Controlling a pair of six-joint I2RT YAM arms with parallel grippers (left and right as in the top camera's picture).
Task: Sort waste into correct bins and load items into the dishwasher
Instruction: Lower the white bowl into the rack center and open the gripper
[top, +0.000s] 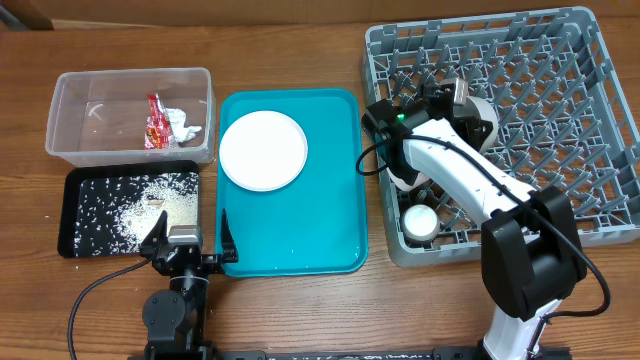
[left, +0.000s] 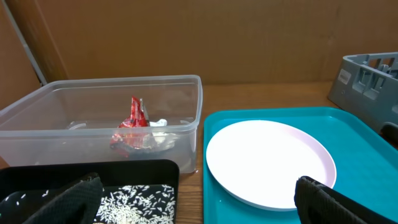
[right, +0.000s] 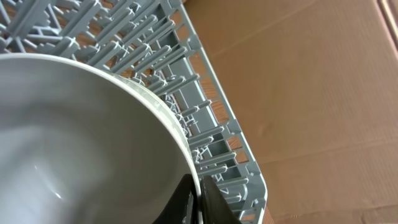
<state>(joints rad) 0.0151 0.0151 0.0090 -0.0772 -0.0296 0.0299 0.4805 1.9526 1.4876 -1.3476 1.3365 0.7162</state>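
Inside the grey rack (top: 560, 90), the right claw (right: 198, 198) is clamped on a white bowl (right: 74, 137); a small cup (top: 420, 222) stands in front of it. Before the left claw (top: 193, 238), fingers apart, the black tray (top: 70, 215) holds rice (top: 135, 205), the clear tub (top: 70, 110) beyond holds wrapper (top: 155, 122) and tissue (top: 185, 125).

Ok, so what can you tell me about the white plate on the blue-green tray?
The plate is round, plain white and smooth, with a low raised rim, and it looks like glossy plastic or china. It looks clean, with nothing on it. It lies flat and right way up on the teal tray, toward the tray's far left corner. Only the tray touches it.
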